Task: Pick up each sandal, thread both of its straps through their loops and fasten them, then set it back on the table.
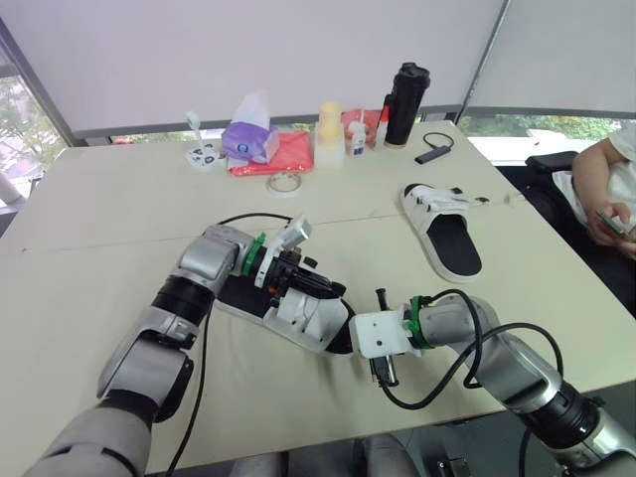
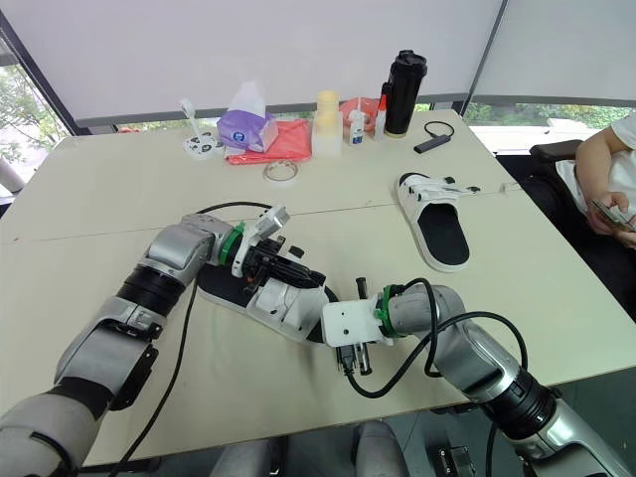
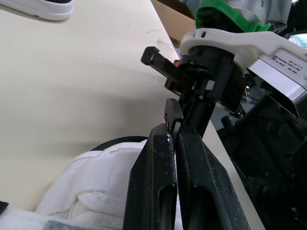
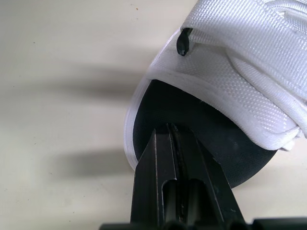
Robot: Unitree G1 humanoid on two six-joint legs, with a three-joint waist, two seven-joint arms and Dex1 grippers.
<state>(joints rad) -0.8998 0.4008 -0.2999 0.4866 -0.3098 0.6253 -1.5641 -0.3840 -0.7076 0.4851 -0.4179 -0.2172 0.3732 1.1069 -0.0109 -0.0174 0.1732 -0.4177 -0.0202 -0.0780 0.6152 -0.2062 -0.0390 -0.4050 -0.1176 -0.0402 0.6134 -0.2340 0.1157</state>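
Observation:
A white sandal with a black insole (image 1: 306,316) lies flat near the table's front, and both grippers meet over it. My left gripper (image 1: 326,289) is shut, its fingers (image 3: 160,163) pressed together just above the sandal's white straps (image 3: 96,191). I see nothing between them. My right gripper (image 4: 171,128) is also shut, its tip resting on the black insole at the sandal's toe (image 4: 192,120). The left fingertip (image 4: 183,41) hovers above the white strap. A second sandal (image 1: 452,243) lies at the far right with its straps loose.
Along the table's back stand a purple tissue pack (image 1: 250,139), a red cloth (image 1: 283,156), a tape roll (image 1: 284,184), a pale bottle (image 1: 329,134) and a black flask (image 1: 405,104). A seated person (image 1: 606,194) is at the right edge.

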